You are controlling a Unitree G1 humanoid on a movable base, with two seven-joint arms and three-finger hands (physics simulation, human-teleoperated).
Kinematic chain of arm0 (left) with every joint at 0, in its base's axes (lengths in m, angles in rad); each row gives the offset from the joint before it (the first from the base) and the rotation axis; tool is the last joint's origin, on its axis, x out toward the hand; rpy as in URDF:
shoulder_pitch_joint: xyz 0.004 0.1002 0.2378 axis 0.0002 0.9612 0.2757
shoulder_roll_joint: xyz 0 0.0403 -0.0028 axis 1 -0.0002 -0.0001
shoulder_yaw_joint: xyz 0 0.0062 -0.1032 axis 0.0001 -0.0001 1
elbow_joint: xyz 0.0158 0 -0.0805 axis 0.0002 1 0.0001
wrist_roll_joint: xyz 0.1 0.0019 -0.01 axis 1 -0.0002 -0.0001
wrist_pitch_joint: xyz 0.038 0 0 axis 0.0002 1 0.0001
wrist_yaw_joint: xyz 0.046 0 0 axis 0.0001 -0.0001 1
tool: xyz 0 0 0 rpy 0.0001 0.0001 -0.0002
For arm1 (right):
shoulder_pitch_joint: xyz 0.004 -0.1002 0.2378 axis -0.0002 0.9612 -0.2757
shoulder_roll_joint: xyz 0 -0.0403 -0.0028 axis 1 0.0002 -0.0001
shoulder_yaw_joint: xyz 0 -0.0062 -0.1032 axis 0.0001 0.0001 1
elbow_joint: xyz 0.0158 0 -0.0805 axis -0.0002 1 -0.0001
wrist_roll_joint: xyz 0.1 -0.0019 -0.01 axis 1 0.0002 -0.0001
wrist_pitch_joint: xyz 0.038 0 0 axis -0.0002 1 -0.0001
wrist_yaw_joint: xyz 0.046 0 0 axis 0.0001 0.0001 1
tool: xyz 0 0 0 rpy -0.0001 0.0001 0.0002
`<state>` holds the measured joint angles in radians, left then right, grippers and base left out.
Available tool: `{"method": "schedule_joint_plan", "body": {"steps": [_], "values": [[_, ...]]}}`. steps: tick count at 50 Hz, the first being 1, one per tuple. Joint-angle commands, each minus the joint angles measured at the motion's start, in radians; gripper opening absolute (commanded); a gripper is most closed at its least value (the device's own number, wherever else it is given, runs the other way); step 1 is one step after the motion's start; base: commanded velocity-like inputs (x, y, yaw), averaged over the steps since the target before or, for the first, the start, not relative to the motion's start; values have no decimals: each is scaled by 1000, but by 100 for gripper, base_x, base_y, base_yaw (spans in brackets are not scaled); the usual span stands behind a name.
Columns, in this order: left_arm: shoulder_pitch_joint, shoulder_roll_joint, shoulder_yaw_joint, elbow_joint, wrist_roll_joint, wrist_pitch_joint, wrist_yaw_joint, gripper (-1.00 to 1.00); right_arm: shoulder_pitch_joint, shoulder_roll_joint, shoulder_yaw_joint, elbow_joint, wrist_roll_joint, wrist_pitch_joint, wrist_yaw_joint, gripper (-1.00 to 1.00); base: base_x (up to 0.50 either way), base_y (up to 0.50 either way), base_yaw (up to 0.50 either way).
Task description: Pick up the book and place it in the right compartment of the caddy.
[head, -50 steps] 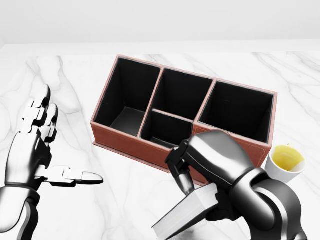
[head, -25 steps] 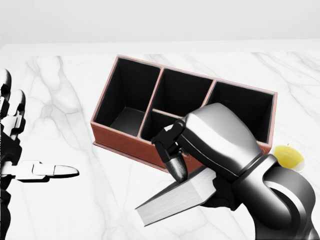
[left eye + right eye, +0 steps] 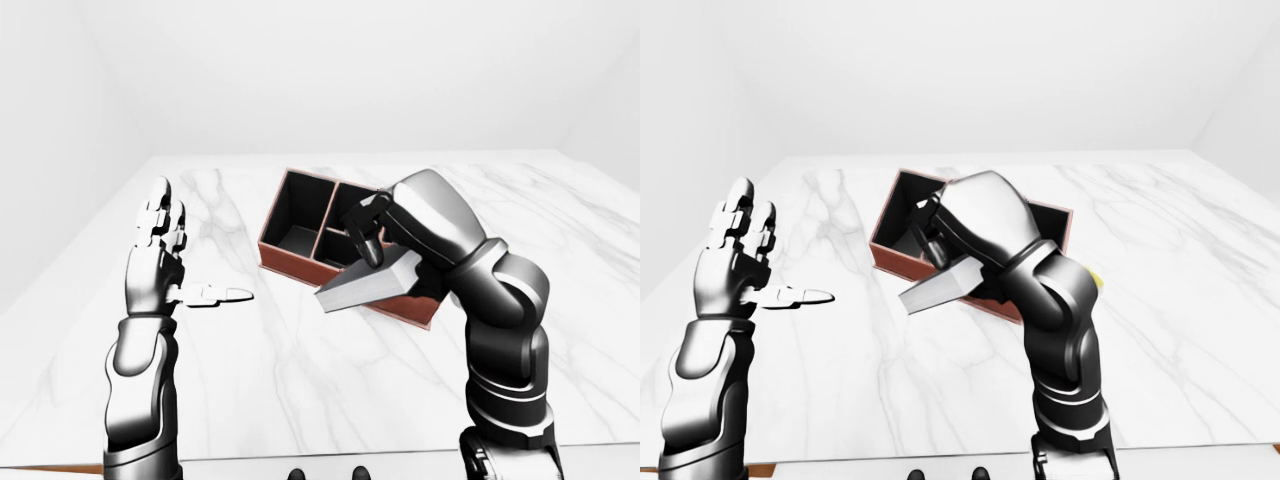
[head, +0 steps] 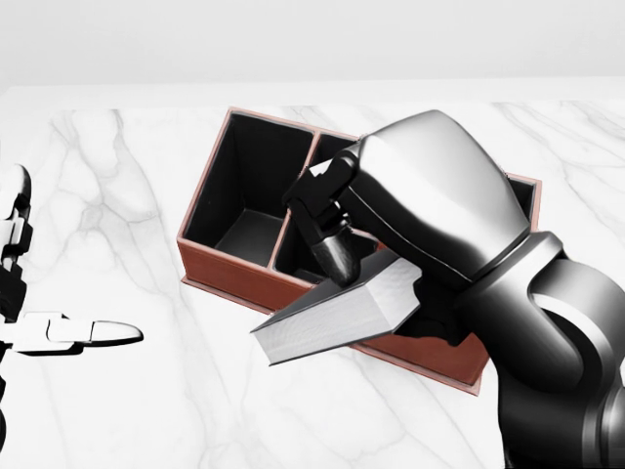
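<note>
1. Step in hand: carrying. The right hand (image 4: 366, 259) is clamped round the book (image 4: 337, 318), dark fingers (image 4: 332, 249) over the top cover and the rest of the grip hidden under it. The book is off the desk (image 4: 127, 195), tilted, page edges showing, its free corner dipping toward the head view's lower left.

2. Where the book is: in the air over the caddy (image 4: 220, 278) wall nearest the robot, roughly above the middle section as the head view has it. No part of it is inside a compartment yet.

3. Caddy: red-brown box, black inside, lying askew near the middle of the desk. Left compartment (image 4: 249, 191) open to view. The right compartment is almost wholly hidden by the forearm in the head view.

4. Left hand (image 3: 160, 255): empty, fingers spread, raised upright over the desk's left part, well apart from the caddy.

5. Next move, as I judge it: shift the book over the back middle compartment, stand it more upright so it clears the dividers, then lower and release. Risk: a corner catching a divider.

6. View differences: the left-eye view shows the whole left hand; the head view cuts it at the left edge. The right-eye view shows a yellow speck (image 3: 1094, 278) just beside the caddy's right end, too small to name; the other views hide it.
</note>
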<state>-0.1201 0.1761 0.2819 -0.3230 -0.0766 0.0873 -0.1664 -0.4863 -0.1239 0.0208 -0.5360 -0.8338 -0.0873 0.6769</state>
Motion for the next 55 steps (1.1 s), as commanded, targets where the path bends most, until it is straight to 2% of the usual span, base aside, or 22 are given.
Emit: {"method": "schedule_joint_plan", "body": {"steps": [1, 5, 12, 21, 22, 29, 33, 34, 47, 55], "values": [[10, -7, -3, -29, 6, 0, -6, 100, -147, -26, -33, 20, 29, 0, -64, -100, 0, 0, 0], [13, -12, -10, -22, 12, 0, -9, 100, -193, -42, -44, 26, 48, 0, -75, -100, 0, 0, 0], [15, -15, -15, -35, 14, 0, -14, 100, -275, -70, -54, 27, 101, 0, -22, -100, 0, 0, 0], [14, -22, -28, -43, 23, 0, -17, 100, -396, -129, -75, 137, 133, 0, 16, -100, 0, 0, 0], [10, -21, -30, -42, 25, 0, -17, 100, -408, -157, -76, 159, 127, 0, 21, -100, 0, 0, 0], [1, -25, -43, -45, 31, 0, -16, 100, -534, -191, -92, 250, 130, 0, 21, -100, 0, 0, 0], [1, -26, -45, -53, 31, 0, -18, 100, -566, -196, -93, 275, 141, 0, 21, -100, 0, 0, 0], [1, -25, -48, -57, 33, 0, -20, 100, -593, -220, -95, 321, 127, 0, 21, -100, 0, 0, 0], [7, -27, -48, -70, 34, 0, -36, 100, -739, -312, -97, 726, 9, 0, 15, -100, 0, 0, 0], [9, -27, -41, -62, 31, 0, -38, 100, -838, -325, -82, 923, -64, 0, -12, -100, 0, 0, 0]]}}
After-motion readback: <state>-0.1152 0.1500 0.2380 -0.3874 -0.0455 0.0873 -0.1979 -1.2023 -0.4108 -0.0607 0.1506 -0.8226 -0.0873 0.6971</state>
